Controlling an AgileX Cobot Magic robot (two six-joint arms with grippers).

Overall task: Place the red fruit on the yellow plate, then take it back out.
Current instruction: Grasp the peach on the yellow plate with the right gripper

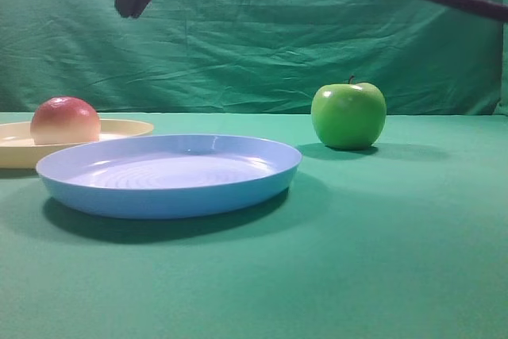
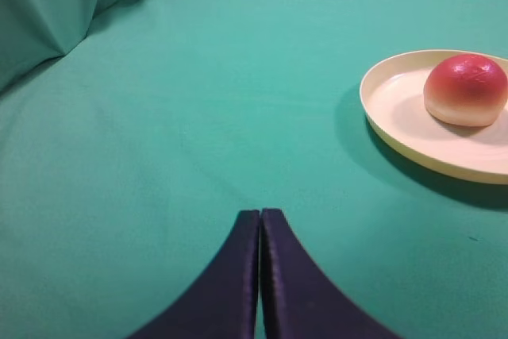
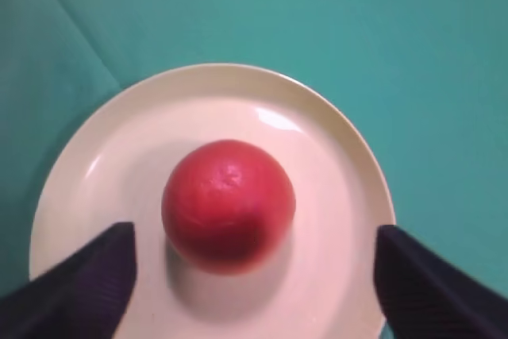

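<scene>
The red fruit [image 1: 65, 121] [image 3: 228, 204] rests on the yellow plate [image 1: 119, 129] [image 3: 333, 148] at the far left of the table. My right gripper [image 3: 254, 236] hangs above it, open, with its fingers wide on either side of the fruit and not touching it. In the exterior high view that gripper [image 1: 131, 7] shows as a dark shape at the top left, its arm reaching across from the right. My left gripper [image 2: 260, 213] is shut on nothing over bare cloth, with the fruit [image 2: 466, 89] and plate [image 2: 397, 109] off to its right.
A light blue plate [image 1: 171, 188] sits just right of and in front of the yellow plate. A green apple [image 1: 348, 114] stands further right toward the back. Green cloth covers the table and the backdrop.
</scene>
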